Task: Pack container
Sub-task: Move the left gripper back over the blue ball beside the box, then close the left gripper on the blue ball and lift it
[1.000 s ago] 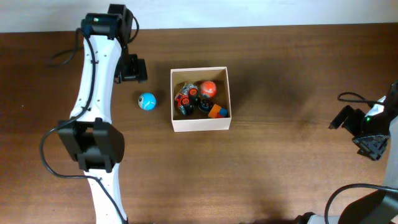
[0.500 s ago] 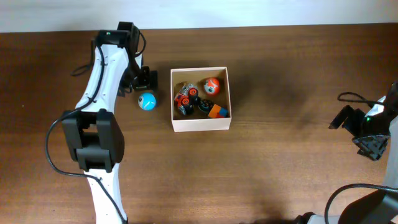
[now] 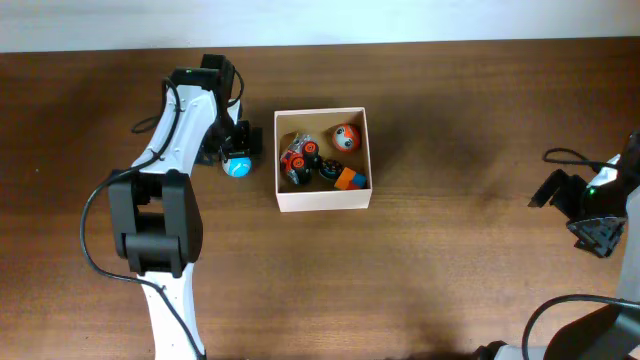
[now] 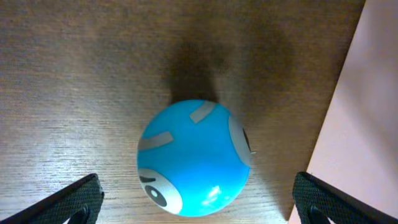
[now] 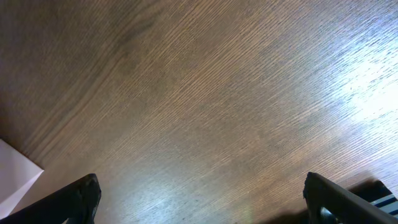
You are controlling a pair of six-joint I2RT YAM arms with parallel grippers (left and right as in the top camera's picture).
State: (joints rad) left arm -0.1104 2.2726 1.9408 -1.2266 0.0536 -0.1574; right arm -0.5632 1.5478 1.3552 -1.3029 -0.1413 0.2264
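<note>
Container (image 3: pixel 322 198) packing turns on our left jaws: they are spread wide with the blue ball (image 4: pixel 194 158) lying between them on the desk (image 3: pixel 450 250), not yet gripped, and the container's white wall stands just beyond them on one side. Being round, the ball offers no long axis to line up with. Our right jaws, also apart, hang over the desk well off on the container's far side, so we judge the left arm nearer.
</note>
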